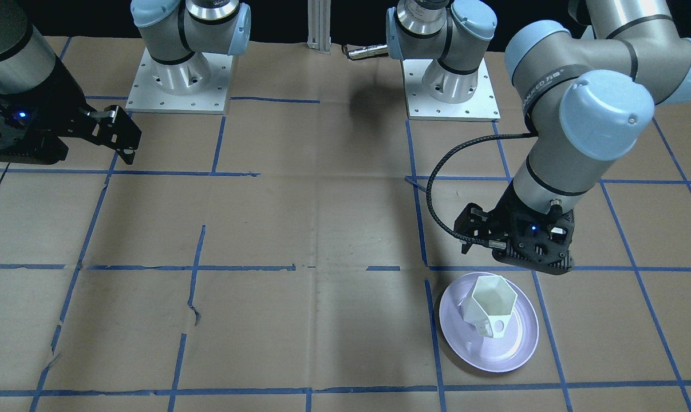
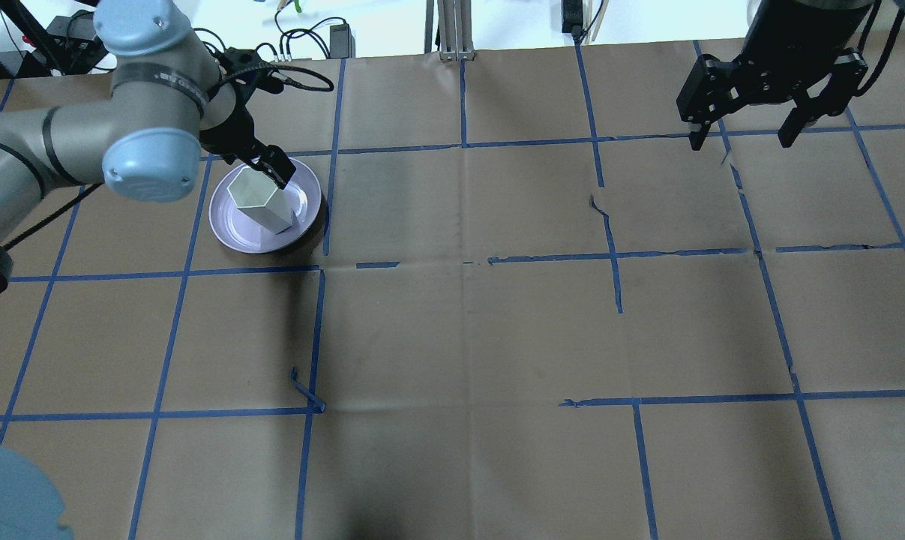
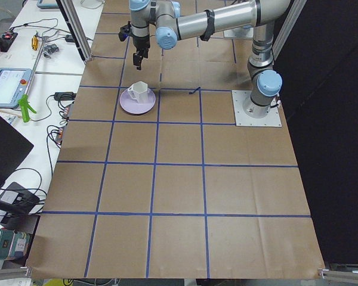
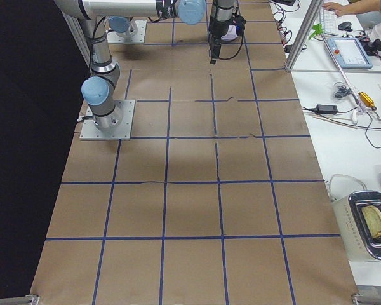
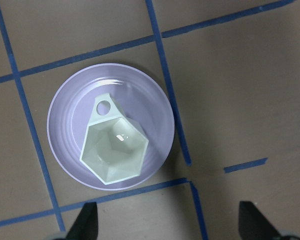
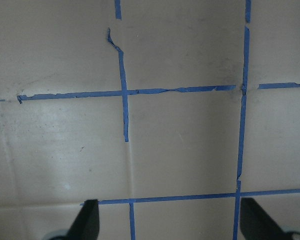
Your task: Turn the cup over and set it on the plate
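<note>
Standing rim-up on plate [image 5: 65,112], cup [image 5: 115,147] sits below spread-open left pincer [image 5: 171,222], not touching; right pincer [image 2: 743,136] likewise open.

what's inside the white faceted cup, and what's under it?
Inside the small white faceted cup: nothing, only a glare spot on its floor. Under it sits the round glossy lavender plate; the patch beneath the cup's base is covered.
</note>
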Controlling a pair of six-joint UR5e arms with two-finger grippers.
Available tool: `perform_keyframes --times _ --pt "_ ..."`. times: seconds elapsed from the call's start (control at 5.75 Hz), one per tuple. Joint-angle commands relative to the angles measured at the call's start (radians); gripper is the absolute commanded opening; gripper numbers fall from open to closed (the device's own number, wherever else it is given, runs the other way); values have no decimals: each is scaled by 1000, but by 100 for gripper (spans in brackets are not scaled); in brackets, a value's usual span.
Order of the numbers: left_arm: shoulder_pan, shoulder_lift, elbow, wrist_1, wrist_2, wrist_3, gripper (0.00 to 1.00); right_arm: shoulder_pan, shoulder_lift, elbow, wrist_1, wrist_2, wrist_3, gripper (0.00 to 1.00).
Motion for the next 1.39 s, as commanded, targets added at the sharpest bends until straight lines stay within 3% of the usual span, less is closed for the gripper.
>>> perform_keyframes --times 0.0,0.7,1.22 --pt "-60 75 88 -199 -5 -135 98 0 0 0 0 0 0 100" --pt "-6 239 -31 -205 -15 -161 98 0 0 0 0 0 0 100" --pt "9 252 -56 -178 -12 -165 98 0 0 0 0 0 0 100"
